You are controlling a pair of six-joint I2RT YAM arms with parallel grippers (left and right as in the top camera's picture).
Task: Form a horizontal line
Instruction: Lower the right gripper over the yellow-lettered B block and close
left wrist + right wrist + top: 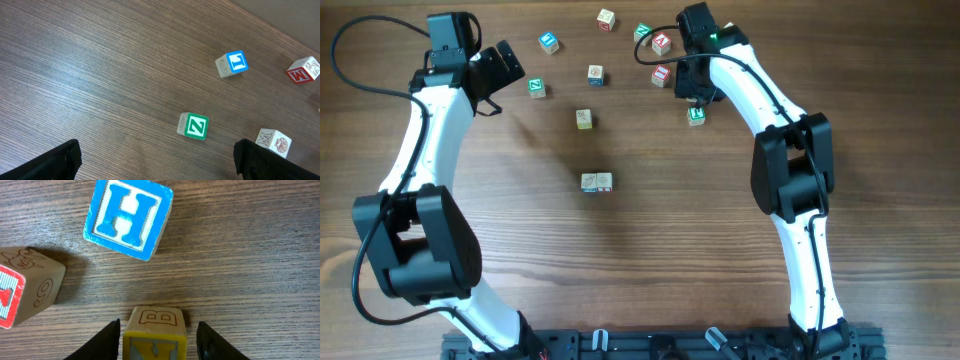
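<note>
The horizontal line [596, 181] is a pair of pale cubes touching side by side at the table's middle. Just right of centre, my right gripper [692, 88] points down among scattered cubes. In the right wrist view this gripper [157, 330] is open around a yellow-topped cube [155, 332] with a "B" on its side; a narrow gap shows at each finger. A blue H cube [129, 217] lies just ahead of it. My left gripper [505, 70] hovers at the far left, and its view shows it [157, 162] wide open over bare wood.
A red-faced cube [20, 287] lies left of the right fingers. Near the left gripper are a green Z cube [194, 126], a blue cube [233, 63], a red M cube [302, 71] and a pale M cube [273, 141]. A lone cube [583, 118] sits above the line.
</note>
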